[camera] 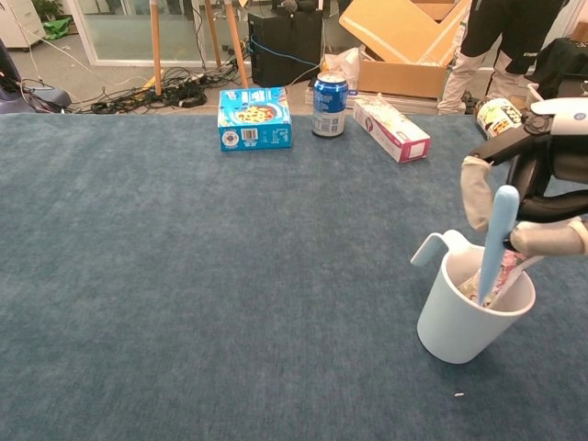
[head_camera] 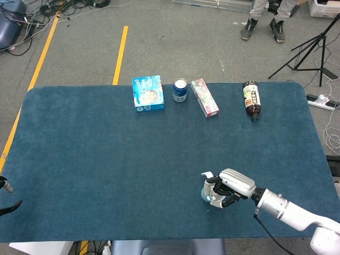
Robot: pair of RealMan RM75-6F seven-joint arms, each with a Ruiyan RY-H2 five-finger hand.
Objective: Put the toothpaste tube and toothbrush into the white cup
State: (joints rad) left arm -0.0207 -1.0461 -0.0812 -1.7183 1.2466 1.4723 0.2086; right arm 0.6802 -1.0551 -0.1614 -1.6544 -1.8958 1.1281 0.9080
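The right robot hand [camera: 537,197] pinches the light-blue plastic toothbrush [camera: 496,241], its lower end inside the white handled cup [camera: 469,317] directly beneath, beside the floral toothpaste tube [camera: 501,273]. Final step: loosen the fingers, then lift clear.

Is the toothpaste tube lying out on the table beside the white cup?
No, the toothpaste tube stands inside the white cup, beside the toothbrush.
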